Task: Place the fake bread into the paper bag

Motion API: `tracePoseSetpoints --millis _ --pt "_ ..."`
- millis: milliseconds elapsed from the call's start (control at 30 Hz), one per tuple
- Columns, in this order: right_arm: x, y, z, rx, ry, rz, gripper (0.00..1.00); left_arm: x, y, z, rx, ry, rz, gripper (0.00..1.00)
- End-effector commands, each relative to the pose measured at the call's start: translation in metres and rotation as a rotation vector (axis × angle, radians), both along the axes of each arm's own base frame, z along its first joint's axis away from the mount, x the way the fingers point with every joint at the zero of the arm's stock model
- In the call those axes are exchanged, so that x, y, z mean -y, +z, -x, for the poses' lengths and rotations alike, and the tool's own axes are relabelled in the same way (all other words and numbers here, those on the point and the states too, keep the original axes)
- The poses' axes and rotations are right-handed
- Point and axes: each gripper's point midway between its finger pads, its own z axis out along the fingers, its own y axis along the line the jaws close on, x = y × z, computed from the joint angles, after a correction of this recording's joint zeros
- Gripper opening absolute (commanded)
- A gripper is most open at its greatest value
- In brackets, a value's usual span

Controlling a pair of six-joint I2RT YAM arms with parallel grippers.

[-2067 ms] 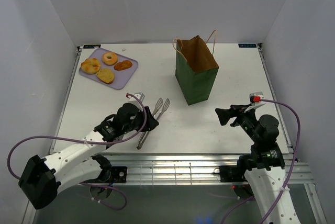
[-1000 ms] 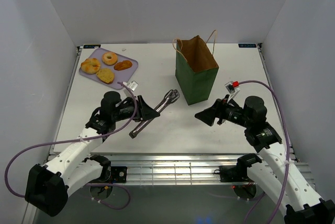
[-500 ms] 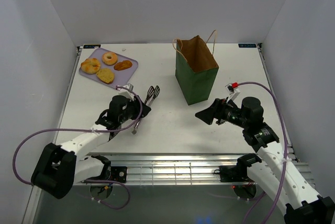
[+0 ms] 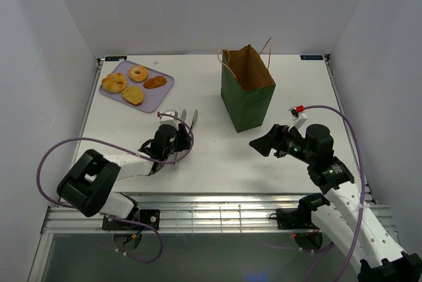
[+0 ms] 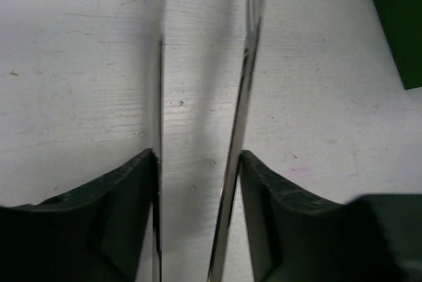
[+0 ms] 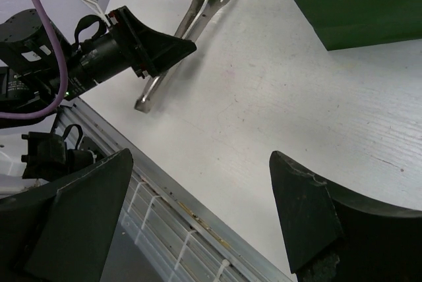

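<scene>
- Tongs [image 4: 190, 118] could slip: left claw [image 4: 179, 136] clasps them only lightly, left of the paper bag [image 4: 250, 104].
- Right claw [image 4: 258, 143], spread empty beside the paper bag, might topple it.

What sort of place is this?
Probably a robotics test bench: left arm and right arm bolted to a white-walled table, toy pastries on a lilac tray, a paper bag.

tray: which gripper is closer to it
Left. The left gripper, holding tongs, sits just below and right of the tray in the top view. The right gripper is much farther right, beyond the bag.
</scene>
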Motion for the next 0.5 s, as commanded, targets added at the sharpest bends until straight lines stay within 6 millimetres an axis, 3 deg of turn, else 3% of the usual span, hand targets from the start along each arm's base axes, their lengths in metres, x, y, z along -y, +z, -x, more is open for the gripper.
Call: tracePoseSetpoints --millis 0,233,467 --pt "0.005 0.007 -0.008 0.03 -0.048 0.014 0.9 0.0 -0.005 -0.01 0.042 0.03 -0.033 0.68" --pt "0.028 0.004 -0.018 0.046 -0.197 0.06 0.9 0.007 -0.026 -0.008 0.007 0.024 -0.05 0.79" --pt "0.026 0.005 -0.019 0.055 -0.158 0.105 0.9 -0.002 -0.022 0.004 0.027 0.053 -0.051 0.91"
